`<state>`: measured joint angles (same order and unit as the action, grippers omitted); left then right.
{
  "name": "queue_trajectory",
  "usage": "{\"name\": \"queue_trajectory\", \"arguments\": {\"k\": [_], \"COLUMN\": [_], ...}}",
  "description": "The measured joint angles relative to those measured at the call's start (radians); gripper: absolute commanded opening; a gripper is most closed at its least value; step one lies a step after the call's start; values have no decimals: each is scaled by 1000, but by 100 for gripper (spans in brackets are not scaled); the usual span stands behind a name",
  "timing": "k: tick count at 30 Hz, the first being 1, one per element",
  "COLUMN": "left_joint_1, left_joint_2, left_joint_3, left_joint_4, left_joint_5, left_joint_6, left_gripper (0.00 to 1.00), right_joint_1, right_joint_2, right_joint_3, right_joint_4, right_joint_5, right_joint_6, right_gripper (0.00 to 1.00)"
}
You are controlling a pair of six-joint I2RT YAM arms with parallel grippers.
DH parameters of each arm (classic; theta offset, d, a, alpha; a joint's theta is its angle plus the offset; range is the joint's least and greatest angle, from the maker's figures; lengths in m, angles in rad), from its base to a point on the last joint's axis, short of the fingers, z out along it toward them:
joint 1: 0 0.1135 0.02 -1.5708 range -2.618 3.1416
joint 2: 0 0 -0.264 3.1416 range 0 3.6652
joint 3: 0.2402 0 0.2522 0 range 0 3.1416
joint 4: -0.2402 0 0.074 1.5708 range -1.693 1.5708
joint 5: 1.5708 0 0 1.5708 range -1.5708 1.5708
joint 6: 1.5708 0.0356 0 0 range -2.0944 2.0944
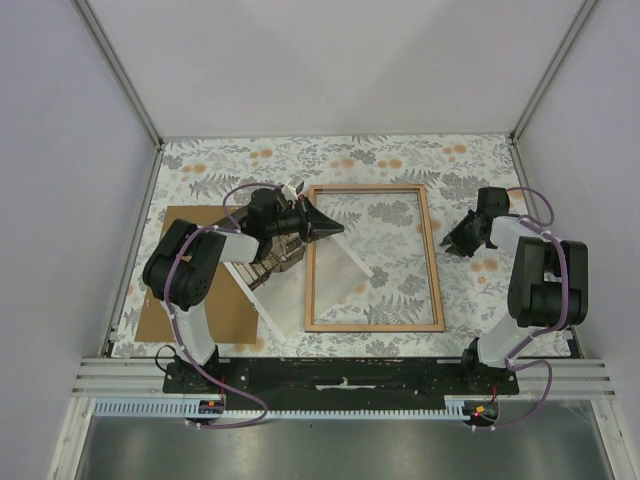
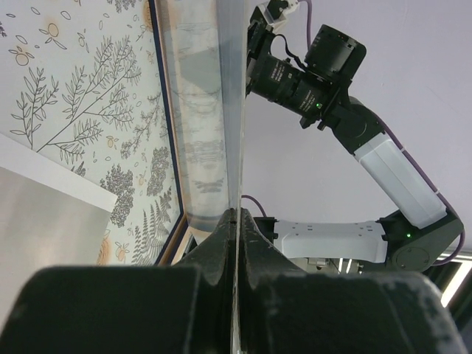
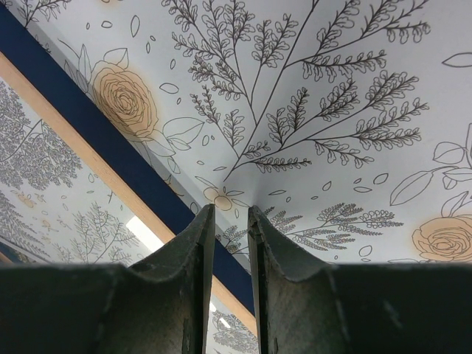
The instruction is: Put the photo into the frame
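Note:
The frame (image 1: pixel 433 260) lies flat in the middle of the table, wood-coloured side up, with the floral cloth showing through its glass. My left gripper (image 1: pixel 330 228) is at the frame's upper left rail, shut on the edge of a clear sheet. The white sheet lies to the left of the frame and partly under it. In the left wrist view the gripper (image 2: pixel 237 212) pinches the clear sheet edge-on beside the frame's blue edge (image 2: pixel 168 133). My right gripper (image 1: pixel 462 243) is slightly open and empty. Its tips (image 3: pixel 231 208) are on the cloth just outside the frame's right rail (image 3: pixel 110 158).
A brown fibreboard backing panel (image 1: pixel 190 300) lies at the left, partly under the left arm. The floral tablecloth (image 1: pixel 400 155) covers the table. White walls and metal posts close in the back and sides. The right arm (image 2: pixel 310 66) shows in the left wrist view.

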<state>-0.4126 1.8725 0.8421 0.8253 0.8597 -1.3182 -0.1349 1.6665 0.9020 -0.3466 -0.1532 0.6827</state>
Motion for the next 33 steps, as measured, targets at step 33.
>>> {"name": "queue_trajectory", "arguments": {"k": [33], "left_joint_1": [-10], "left_joint_2": [36], "left_joint_3": [-64], "left_joint_4": [114], "left_joint_5": [-32], "left_joint_6": [0], "left_gripper": [2], "right_joint_1": [15], "right_joint_2": [1], "right_joint_3": [0], "right_joint_4": [6], "right_joint_5": [1], "right_joint_6": [-5], "right_gripper": [31]}}
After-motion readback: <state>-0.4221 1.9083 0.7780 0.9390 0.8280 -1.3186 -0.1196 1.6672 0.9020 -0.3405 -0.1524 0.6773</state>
